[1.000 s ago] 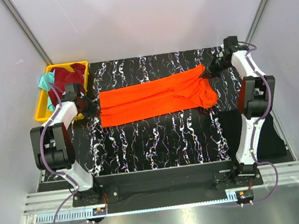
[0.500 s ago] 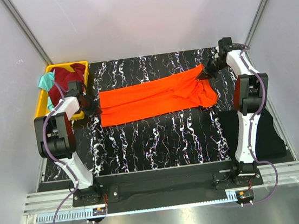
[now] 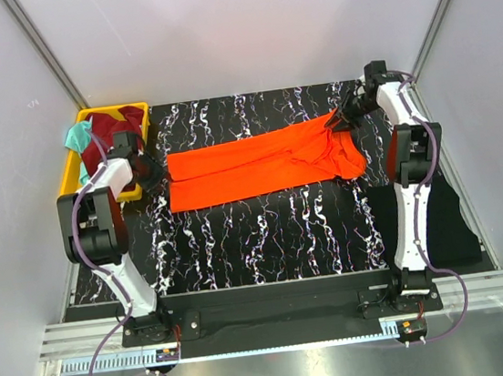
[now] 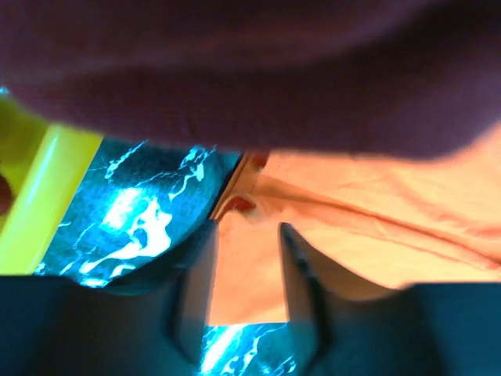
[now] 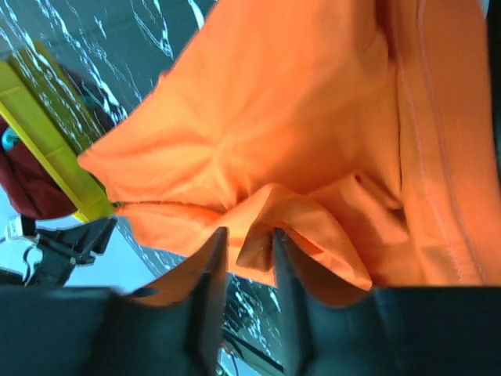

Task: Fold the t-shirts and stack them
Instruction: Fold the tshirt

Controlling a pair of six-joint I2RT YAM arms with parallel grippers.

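The bright orange t-shirt lies stretched in a long band across the black marbled table. My left gripper is at the shirt's left end, open, and the orange cloth lies loose between its fingers. My right gripper is at the shirt's far right corner, open, with a raised fold of orange cloth standing between its fingers. The dark maroon t-shirt and the teal t-shirt lie bunched in the yellow bin.
The yellow bin stands at the table's far left corner, close to the left arm; its rim shows beside the left gripper. A black cloth hangs off the table's right side. Grey walls close in on both sides.
Both grippers have opened and let go of the orange t-shirt's ends. The right gripper has shifted slightly back and left. The shirt lies as before.
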